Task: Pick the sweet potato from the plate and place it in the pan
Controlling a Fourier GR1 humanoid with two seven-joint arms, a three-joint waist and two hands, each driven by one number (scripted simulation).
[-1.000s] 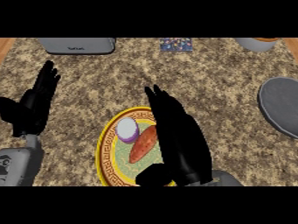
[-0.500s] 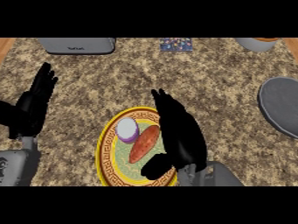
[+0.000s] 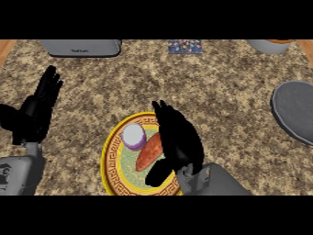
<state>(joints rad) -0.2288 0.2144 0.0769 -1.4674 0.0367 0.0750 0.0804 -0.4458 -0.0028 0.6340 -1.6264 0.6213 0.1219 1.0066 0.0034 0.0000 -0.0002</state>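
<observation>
grasp step: right hand [image 3: 180, 137] open, empty, over plate [image 3: 110, 156] just beside sweet potato [image 3: 147, 153]; next, curl round it & lift twd pan [image 3: 304, 112] right of plate.

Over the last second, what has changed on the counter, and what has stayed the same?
The right hand has come down slightly over the plate's right side, beside the sweet potato. It is open and holds nothing. Nothing was taken or let go. The sweet potato, plate, pan and the open left hand at the left stayed put.
</observation>
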